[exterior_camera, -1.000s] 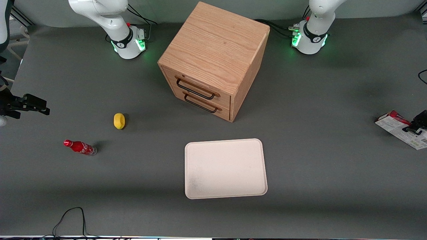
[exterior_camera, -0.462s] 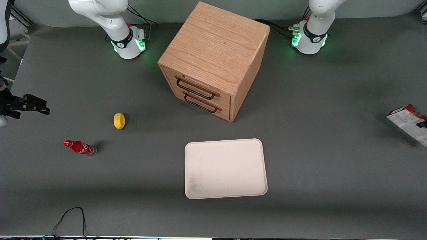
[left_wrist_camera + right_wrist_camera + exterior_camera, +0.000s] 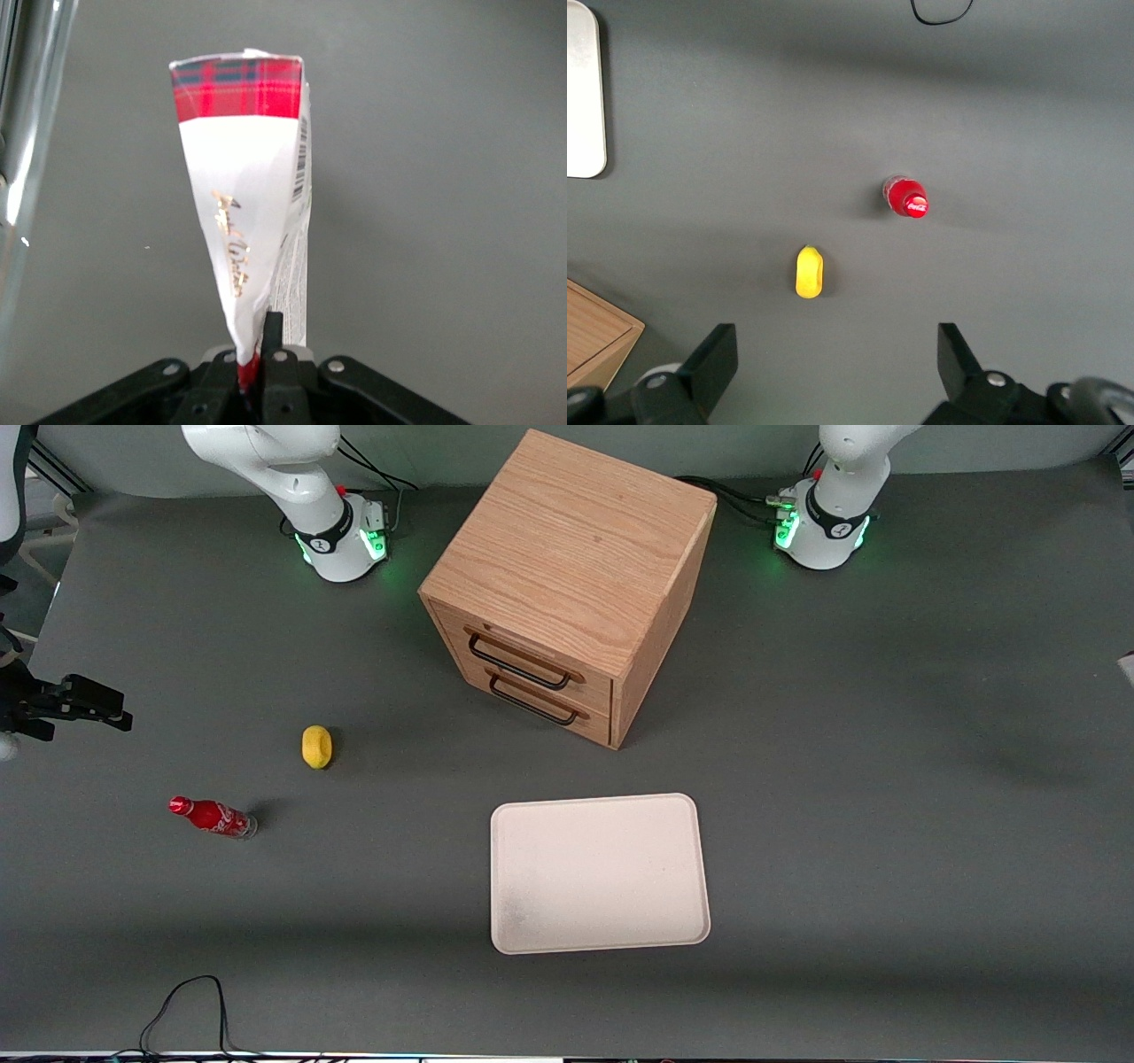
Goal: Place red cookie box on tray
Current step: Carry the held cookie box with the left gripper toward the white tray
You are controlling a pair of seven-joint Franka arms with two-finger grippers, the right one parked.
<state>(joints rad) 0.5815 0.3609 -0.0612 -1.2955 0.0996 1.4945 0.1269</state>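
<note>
While the front view a second before had shown the red cookie box (image 3: pixel 252 204) lying flat at my end of the tabletop (image 3: pixel 886 779) with my gripper (image 3: pixel 257 354) on it, and half a second before had shown it tilted and higher, by this moment it had risen nearly out of that view altogether. Only a pale sliver showed at the very edge, and I could not be sure it was the box. I judged that the pick-up was done and the carry was what remained.

From my wrist camera the box hung straight out from my gripper, its fingers (image 3: pixel 273 341) pressed onto the box's near end, so it was pinched by one narrow edge. Its tartan red end pointed away from me, and the white face with gold script lay between that end and my fingertips. Bare grey tabletop filled the rest of that view, except for a shiny, metallic-looking thing down the left edge, well apart from the box.

As for the tray (image 3: pixel 600 872), it sat near the middle of the tabletop, in front of the wooden drawer cabinet (image 3: pixel 567 584), well away from my gripper. Nothing lay on it. I reckoned a long sideways carry came next, and a thin carton held by one end might swing.
</note>
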